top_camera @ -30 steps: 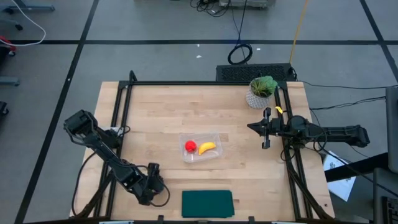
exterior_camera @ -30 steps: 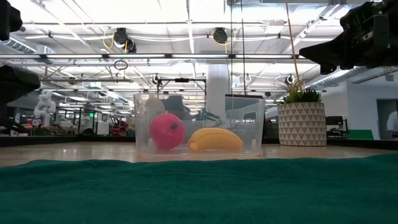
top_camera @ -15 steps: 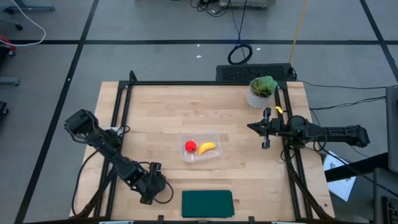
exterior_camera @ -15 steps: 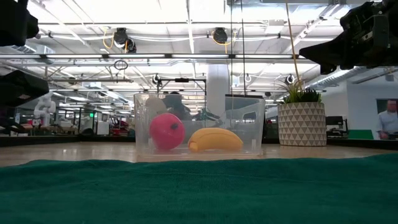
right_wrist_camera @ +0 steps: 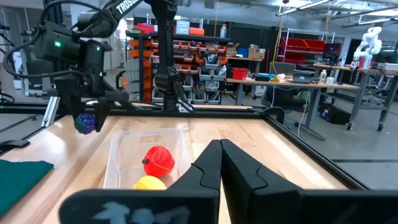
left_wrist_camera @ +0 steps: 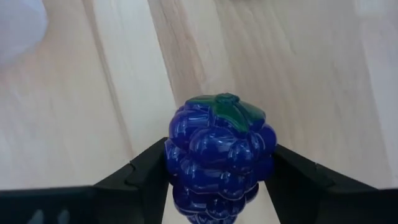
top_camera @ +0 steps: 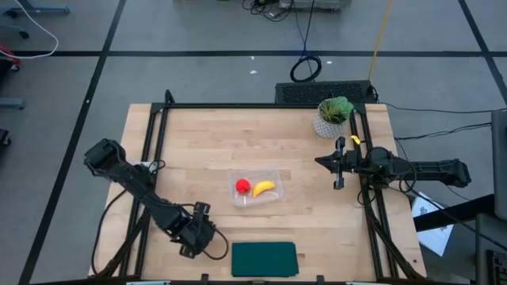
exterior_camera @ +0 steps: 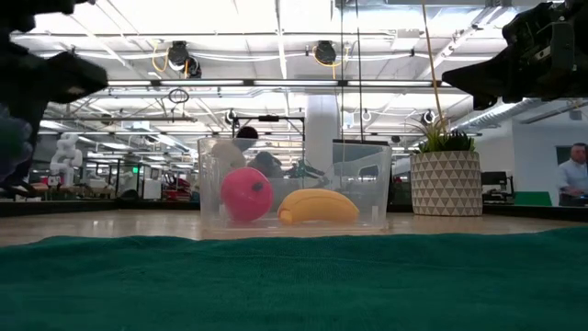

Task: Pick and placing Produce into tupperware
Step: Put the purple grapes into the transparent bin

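Observation:
My left gripper (left_wrist_camera: 217, 171) is shut on the dark purple lump (left_wrist_camera: 217, 155), a toy bunch of grapes with a green cap. It hangs above the table's near left part (top_camera: 194, 233), left of the green mat, and also shows in the right wrist view (right_wrist_camera: 85, 123). The clear tupperware (top_camera: 255, 188) stands mid-table on its flat bottom. Inside it lie the red round piece (top_camera: 242, 186) and the yellow banana (top_camera: 264, 188). My right gripper (top_camera: 339, 165) is shut and waits by the table's right edge, touching nothing. My left gripper pinches the purple lump by its two opposite flanks (left_wrist_camera: 177, 168), one dark finger (left_wrist_camera: 146, 171) on each side. The fingers come from above, pointing down. The green cap (left_wrist_camera: 224, 109) faces away from the wrist. The lump is lifted clear of the wood.
A dark green mat (top_camera: 264, 258) lies at the table's near edge, right of my left gripper. A leafy plant in a white pot (top_camera: 333, 116) stands at the far right corner. Bare wood lies between mat and tub. People show in the room beyond the table.
My left gripper has risen with the purple lump in its fingers and has barely moved sideways. The tub and its two pieces have stayed in place.

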{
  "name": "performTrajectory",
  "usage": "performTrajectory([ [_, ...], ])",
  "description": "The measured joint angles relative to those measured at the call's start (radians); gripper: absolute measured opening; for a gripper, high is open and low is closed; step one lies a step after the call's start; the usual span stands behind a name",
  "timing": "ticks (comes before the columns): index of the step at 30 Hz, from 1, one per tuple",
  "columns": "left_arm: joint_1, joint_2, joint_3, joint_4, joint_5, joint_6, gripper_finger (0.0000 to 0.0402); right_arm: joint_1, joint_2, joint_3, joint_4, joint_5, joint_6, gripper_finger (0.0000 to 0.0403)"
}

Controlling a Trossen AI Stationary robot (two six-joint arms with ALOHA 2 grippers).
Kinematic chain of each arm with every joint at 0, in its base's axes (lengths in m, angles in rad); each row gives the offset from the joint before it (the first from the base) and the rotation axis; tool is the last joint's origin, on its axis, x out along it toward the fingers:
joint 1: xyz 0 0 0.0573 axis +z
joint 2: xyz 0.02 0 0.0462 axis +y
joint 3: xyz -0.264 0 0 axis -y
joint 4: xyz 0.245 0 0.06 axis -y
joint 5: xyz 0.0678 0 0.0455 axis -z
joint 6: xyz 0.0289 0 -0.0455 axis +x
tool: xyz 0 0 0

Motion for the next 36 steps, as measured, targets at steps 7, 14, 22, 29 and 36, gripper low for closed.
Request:
performTrajectory([
  [7,0.019,0.000,0.061,-0.058,-0.004,0.093,0.0228,0.000,0.000,0.000,0.000,0.000,0.000,0.0000],
  [14,0.034,-0.023,0.081,-0.101,-0.011,0.150,0.0229,0.000,0.000,0.000,0.000,0.000,0.000,0.0000],
  [22,0.039,-0.174,0.082,-0.119,-0.100,0.196,0.0230,0.000,0.000,0.000,0.000,0.000,0.000,0.0000],
  [29,0.040,-0.312,0.083,-0.117,-0.200,0.235,0.0230,0.000,0.000,0.000,-0.001,0.000,0.000,0.0000],
  [36,0.066,-0.389,0.083,-0.123,-0.221,0.272,0.0230,0.000,0.000,0.000,-0.004,0.000,0.000,0.0000],
])
